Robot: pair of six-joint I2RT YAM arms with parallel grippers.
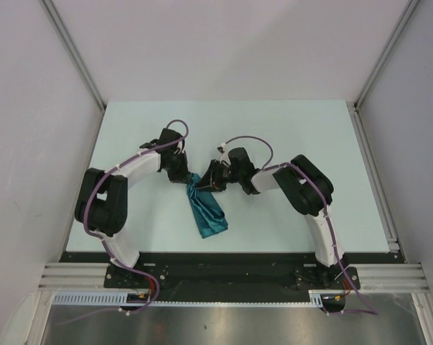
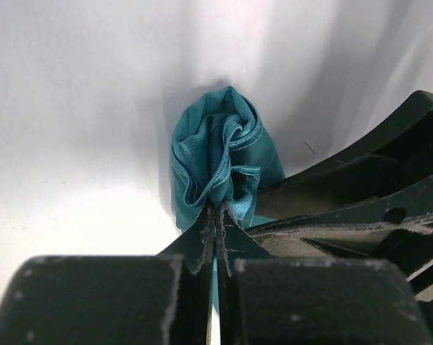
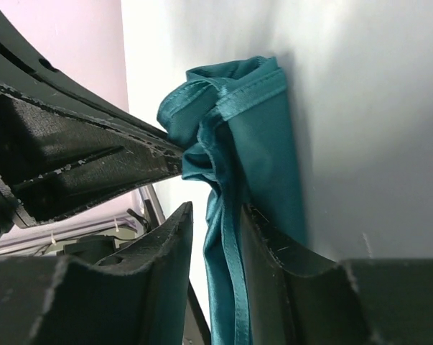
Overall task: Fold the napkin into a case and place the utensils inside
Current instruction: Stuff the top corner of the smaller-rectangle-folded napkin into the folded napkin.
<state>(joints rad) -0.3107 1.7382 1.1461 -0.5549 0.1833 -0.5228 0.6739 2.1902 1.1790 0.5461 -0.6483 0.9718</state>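
Seen from above, the left arm [image 1: 123, 180] and the right arm [image 1: 302, 187] each bend inward at the elbow, and their wrists meet just left of the frame's centre, over the pale surface [image 1: 288, 136]. The napkin [image 1: 207, 214] trails from that meeting point down to the lower right as a narrow, rumpled strip lying on the surface.

The left fingers [image 2: 210, 223] are pressed together, pinching a gathered end of the cloth, which bunches up just beyond their tips. The right fingers [image 3: 177, 244] stand slightly apart with a hemmed edge hanging loose between them, not clamped.

From above, the wrists hide the pinched end. Both wrist views cut off the far end of the cloth, but its nearer folds can be made out.
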